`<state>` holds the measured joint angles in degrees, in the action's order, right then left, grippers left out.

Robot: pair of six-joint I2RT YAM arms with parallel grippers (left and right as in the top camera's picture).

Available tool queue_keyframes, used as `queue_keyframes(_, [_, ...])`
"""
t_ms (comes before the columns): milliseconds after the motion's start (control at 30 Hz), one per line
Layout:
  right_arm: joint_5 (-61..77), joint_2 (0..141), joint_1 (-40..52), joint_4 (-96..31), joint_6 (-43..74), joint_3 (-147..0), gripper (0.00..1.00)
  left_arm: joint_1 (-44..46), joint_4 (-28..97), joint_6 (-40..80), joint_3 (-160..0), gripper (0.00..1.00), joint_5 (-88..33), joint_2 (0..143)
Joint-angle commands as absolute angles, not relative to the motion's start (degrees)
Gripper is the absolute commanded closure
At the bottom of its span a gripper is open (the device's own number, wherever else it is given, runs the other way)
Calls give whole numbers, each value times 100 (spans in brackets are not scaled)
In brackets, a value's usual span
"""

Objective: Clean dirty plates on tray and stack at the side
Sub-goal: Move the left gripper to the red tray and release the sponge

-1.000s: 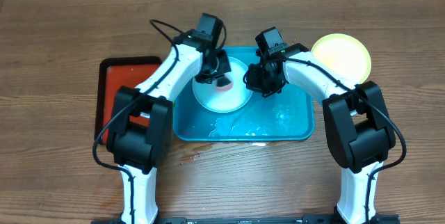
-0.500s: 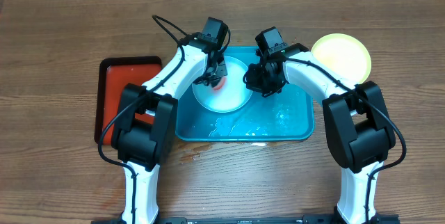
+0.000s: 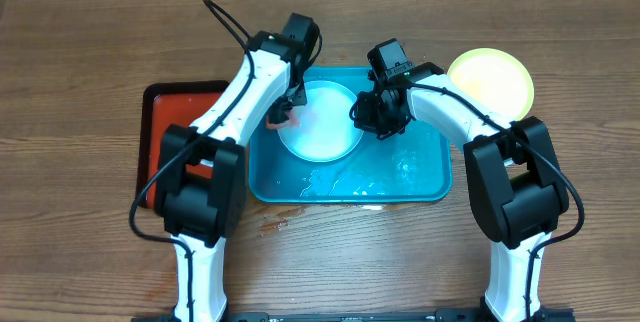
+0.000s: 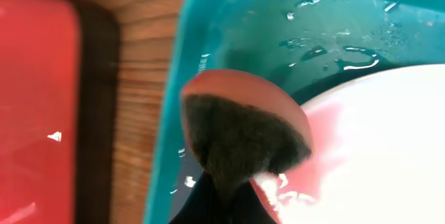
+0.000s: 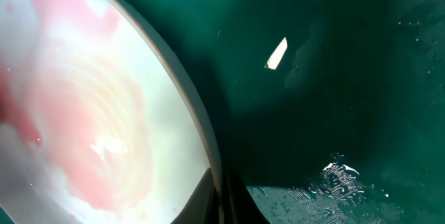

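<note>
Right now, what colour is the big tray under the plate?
The tray is turquoise blue, clearest from overhead.

Left jaws cut off below sponge (image 4: 243, 130); plate (image 4: 375, 140) cropped.

Turquoise rectangular plastic tray (image 3: 425, 177) looks glossy and wet; pale round plastic plate (image 3: 325, 134) inside it, smooth and shiny; round reddish sponge (image 4: 243, 130) at its rim, dark face rough.

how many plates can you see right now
2. One pale plate lies in the blue tray; one yellow-green plate sits on the table beyond the tray's right corner. Another could be stacked under it, hidden.
</note>
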<state>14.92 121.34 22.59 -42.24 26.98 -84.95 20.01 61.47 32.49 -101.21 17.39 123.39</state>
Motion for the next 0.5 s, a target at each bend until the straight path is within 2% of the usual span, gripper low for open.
queue_keyframes(0, [1409,12003,2244,-4233,2703,-8468,96,1767,6333,3326,-10331,96,1992,11719])
queue_keyframes(167, [1352,12003,2244,-4250,2703,-8468,96,1072,6788,3671,-10331,96,1887,11386])
queue_keyframes(467, [1350,12003,2244,-4244,2703,-8468,96,-462,7266,3730,-10221,96,854,11511])
